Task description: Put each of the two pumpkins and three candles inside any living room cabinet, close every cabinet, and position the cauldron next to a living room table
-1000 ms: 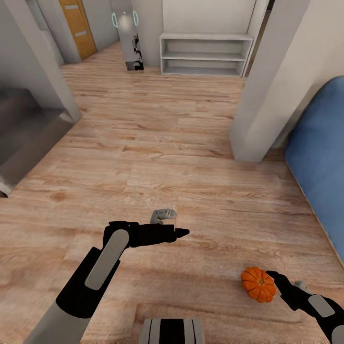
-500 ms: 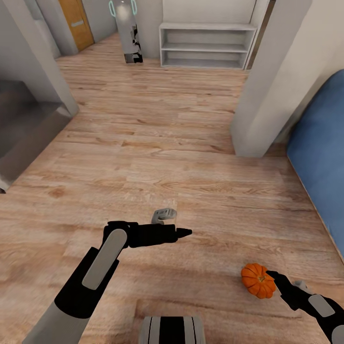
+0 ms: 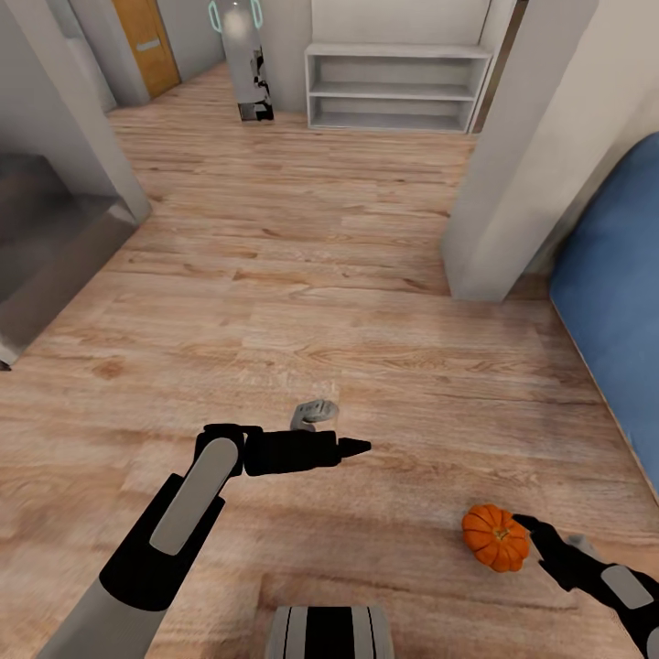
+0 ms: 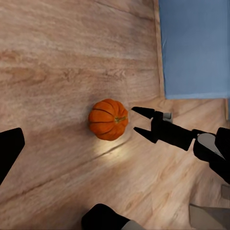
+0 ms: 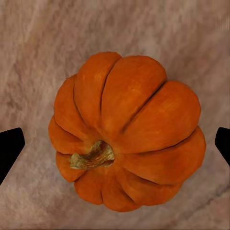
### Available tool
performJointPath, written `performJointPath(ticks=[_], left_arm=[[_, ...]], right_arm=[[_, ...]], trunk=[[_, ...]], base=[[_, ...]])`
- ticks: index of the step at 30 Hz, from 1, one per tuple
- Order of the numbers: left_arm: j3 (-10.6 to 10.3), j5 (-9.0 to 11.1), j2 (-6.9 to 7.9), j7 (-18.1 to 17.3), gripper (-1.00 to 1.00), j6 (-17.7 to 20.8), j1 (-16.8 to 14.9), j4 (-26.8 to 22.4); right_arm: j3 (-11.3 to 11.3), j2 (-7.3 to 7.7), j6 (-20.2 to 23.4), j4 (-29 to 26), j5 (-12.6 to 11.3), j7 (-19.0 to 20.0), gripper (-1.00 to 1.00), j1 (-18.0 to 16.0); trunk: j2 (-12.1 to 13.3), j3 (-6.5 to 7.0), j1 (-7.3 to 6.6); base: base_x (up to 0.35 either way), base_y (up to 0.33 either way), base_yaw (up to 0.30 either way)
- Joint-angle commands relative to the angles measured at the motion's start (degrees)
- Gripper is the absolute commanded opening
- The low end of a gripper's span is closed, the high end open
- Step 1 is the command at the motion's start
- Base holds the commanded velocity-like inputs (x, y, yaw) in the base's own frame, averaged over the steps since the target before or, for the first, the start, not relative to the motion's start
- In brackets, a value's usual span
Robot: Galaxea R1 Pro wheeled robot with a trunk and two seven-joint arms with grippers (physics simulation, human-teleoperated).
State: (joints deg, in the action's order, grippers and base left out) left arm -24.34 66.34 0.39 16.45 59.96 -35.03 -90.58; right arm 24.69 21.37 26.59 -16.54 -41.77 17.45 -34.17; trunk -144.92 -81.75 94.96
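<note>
One bright-orange pumpkin (image 3: 495,537) rests on the wooden floor at the lower right of the head view. My right gripper (image 3: 529,529) is just to its right, open, with both fingertips pointing at it and a small gap left. In the right wrist view the pumpkin (image 5: 127,132) lies stem-up between the wide-spread fingertips (image 5: 9,148) of that gripper (image 5: 116,143). My left gripper (image 3: 352,447) hovers over bare floor to the pumpkin's left, open and holding nothing. Its wrist view looks down on the pumpkin (image 4: 108,119) and the right gripper (image 4: 135,120).
A blue sofa (image 3: 613,302) lines the right side, with a white wall pillar (image 3: 522,183) beside it. A white open shelf unit (image 3: 394,87) stands at the far wall. Grey steps (image 3: 37,238) sit at the left, an orange door (image 3: 146,41) beyond them.
The head view shifted slightly a second ago, then held still. The right arm has edged a little to the lower right. The pumpkin has stayed put and the left arm has shifted slightly.
</note>
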Motion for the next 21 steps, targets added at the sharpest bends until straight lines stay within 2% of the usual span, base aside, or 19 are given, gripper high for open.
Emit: performJointPath(ticks=[1, 9, 21], left_arm=[[-0.1, 0.6, 0.04, 0.6, 1.00, 0.0, 0.0, -0.1], [-0.1, 0.7, 0.05, 0.6, 1.00, 0.0, 0.0, -0.2], [-0.1, 0.7, 0.05, 0.6, 1.00, 0.0, 0.0, -0.2]], right_arm=[[0.4, 0.20, 0.6, 0.0, -0.1, 0.5, 1.00, 0.0], [0.7, 1.24, 1.5, 0.4, -0.1, 1.7, 1.00, 0.0], [0.8, 1.39, 1.6, 0.5, -0.1, 2.0, 1.00, 0.0]], trunk=[[0.0, -0.04, -0.01], [-0.1, -1.81, 0.20], [-0.3, -4.25, 0.48]], base=[[0.000, 0.000, 0.000], [0.000, 0.000, 0.000], [0.000, 0.000, 0.000]])
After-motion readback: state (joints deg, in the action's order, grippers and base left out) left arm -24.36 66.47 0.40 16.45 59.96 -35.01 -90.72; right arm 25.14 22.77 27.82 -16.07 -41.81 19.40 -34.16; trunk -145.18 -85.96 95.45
